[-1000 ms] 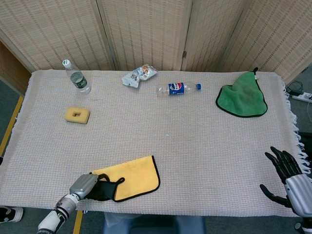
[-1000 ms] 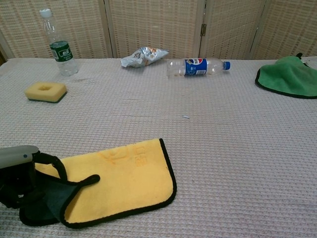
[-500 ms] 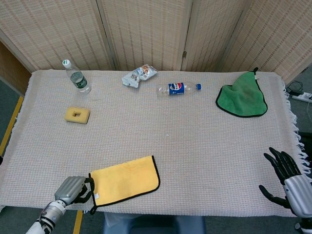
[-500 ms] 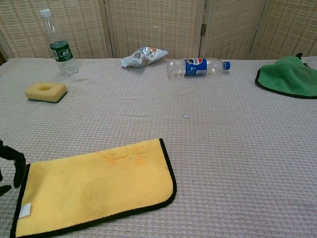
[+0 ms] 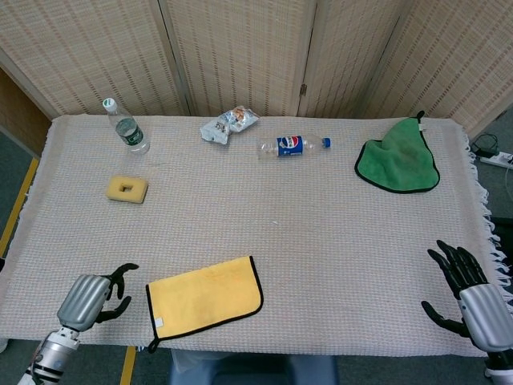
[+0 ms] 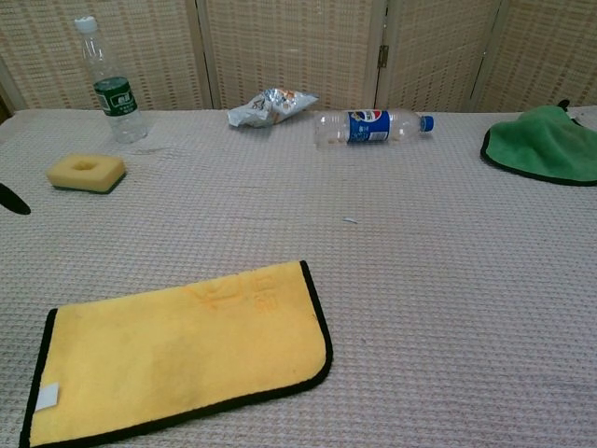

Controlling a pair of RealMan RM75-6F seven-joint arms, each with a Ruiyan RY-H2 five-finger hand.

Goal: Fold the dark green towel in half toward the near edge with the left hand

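— Yellow towel [image 5: 204, 293], dark-edged, lies flat at the near edge of the table [image 5: 337, 241], left of centre. Do we take it for the task's towel?

— We do, as a judgement: it lies just beside our left hand [image 5: 92, 295], and its tidy oblong with a label at the near left corner suggests a fold already made toward us. We cannot see a dark green face from here.

— And the hand?

— Empty, fingers spread, clear of the cloth near the near left corner.

— The other side?

— Our right hand [image 5: 463, 290] is open too, holding nothing at the near right corner. A bright green towel [image 5: 398, 160] sits bunched at the far right corner, well apart.
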